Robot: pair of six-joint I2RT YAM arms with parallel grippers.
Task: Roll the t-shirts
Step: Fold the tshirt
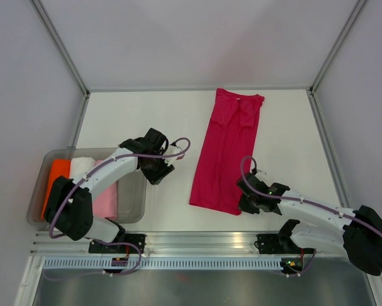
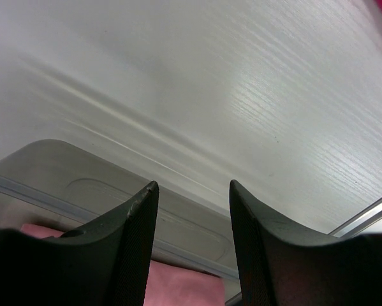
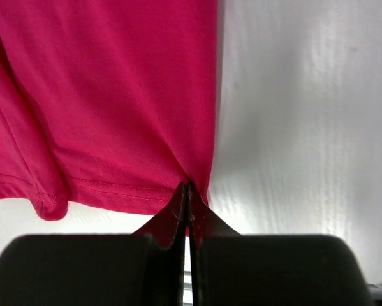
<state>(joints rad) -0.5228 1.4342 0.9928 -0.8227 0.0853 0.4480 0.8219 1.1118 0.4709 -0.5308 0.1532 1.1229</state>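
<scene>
Magenta t-shirt [image 1: 227,150] lies as long folded strip, far edge of counter [image 1: 146,115] toward near edge, right of centre. Right tool [image 3: 188,187] clamped shut on near hem corner. Left tool [image 2: 194,210] open, empty, beside tub [image 2: 82,185]. Risk: shallow one-corner pinch slips, or roll starts skewed.

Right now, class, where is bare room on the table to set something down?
Bare white tabletop between folded magenta t-shirt and left wall, beyond the clear plastic tub; also right of the shirt. Crowded: near edge, around tub and arms.
</scene>
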